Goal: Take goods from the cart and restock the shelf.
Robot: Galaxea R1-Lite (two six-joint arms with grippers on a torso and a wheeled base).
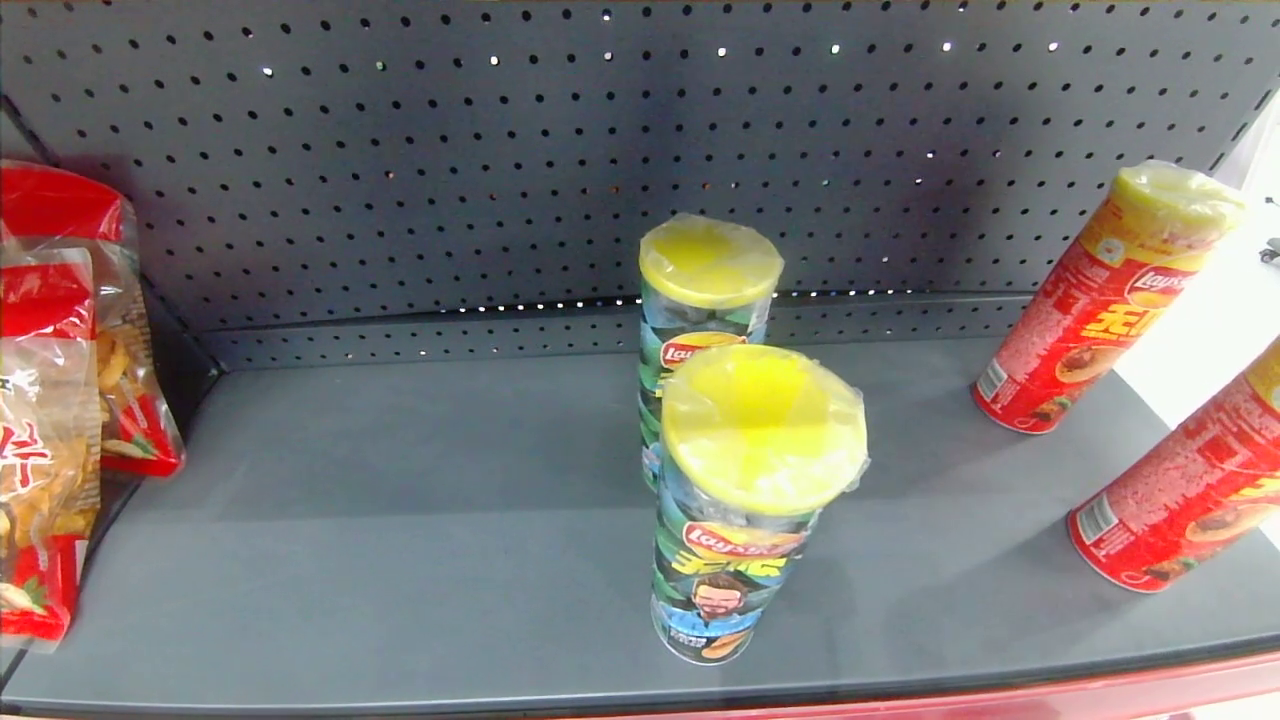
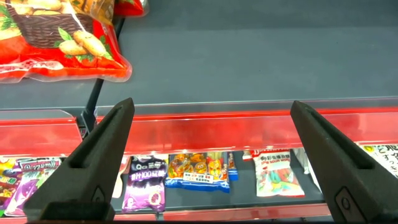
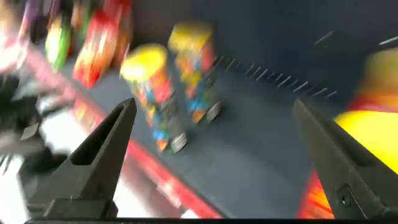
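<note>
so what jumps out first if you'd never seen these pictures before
The eye lands first on two yellow-lidded cans standing mid-shelf, the front green can with the back green can behind it. Next come the far red can and near red can at the right end of the grey shelf, and the red snack bags at its left end.

My left gripper [image 2: 212,104] has two matte black, wedge-shaped fingers [image 2: 99,155] tapering to blunt tips. My right gripper [image 3: 214,102] matches, with a small round recess near one finger's base.
</note>
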